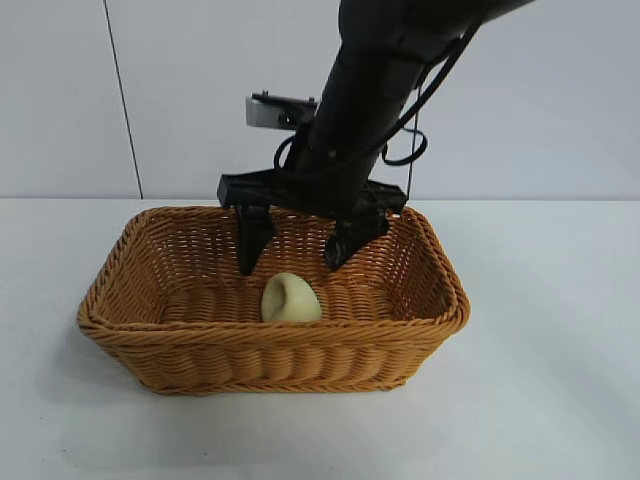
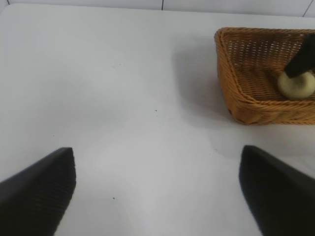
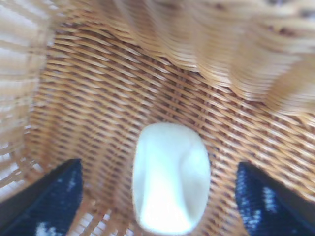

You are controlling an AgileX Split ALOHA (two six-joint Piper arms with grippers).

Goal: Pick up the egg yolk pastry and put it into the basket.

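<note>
Wicker surrounds the job now: the egg yolk pastry point(image 1: 290, 298) lies on the floor of the basket point(image 1: 140, 335), near the middle and a little toward the front wall, and your right pincer point(image 1: 298, 250) hangs just above it with its two fingers spread wide, gripping nothing. From the right wrist view the pastry point(image 3: 171, 177) sits between the finger pads point(image 3: 47, 201) with clear weave on both sides, so the drop looks done (judging only by how it lies). What remains is the retreat. Lift straight up and keep the fingers apart, so neither tip catches the pastry or drags on the basket's back wall, which stands close behind them. Clear the braided rim before you swing away sideways. Your left pincer point(image 2: 157, 191) is parked over bare tabletop point(image 2: 123, 88), well apart from the basket point(image 2: 236, 98), also open and empty; leave it there.
</note>
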